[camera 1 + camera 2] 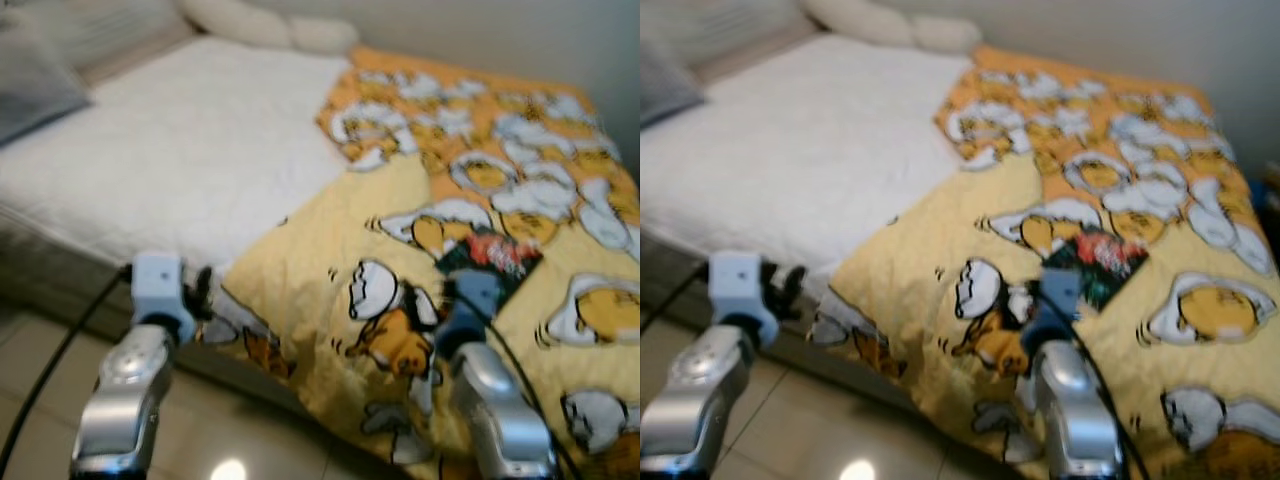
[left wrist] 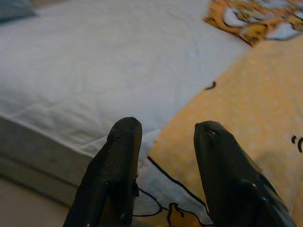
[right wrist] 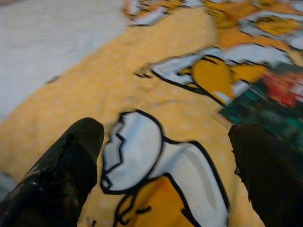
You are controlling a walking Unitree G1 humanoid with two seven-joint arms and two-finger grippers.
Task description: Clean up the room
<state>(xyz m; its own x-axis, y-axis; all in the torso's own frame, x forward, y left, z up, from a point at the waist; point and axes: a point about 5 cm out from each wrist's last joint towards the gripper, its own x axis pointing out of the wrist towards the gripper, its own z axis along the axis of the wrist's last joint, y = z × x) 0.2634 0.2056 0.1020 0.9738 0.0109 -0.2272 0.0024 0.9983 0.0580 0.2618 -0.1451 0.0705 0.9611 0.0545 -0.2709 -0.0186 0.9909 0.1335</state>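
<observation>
Bed with one yellow cartoon blanket (image 1: 480,250), one dark packet (image 1: 492,258), two pillows (image 1: 270,25); both grippers raised at the near edge.

Blanket covers the right side of the bed; the white mattress (image 1: 170,150) lies bare on the left, with one grey cushion (image 1: 35,85) at its far left corner. The single packet (green-black with red print, blurred) lies flat on the blanket, just beyond the right gripper (image 3: 165,156), whose two fingers stand wide apart above the blanket, holding nothing. Left gripper (image 2: 165,142) sits at the blanket's left border, where it meets the mattress edge; its two fingers (image 2: 118,161) are parted and empty. Tiled floor (image 1: 40,380) below.
</observation>
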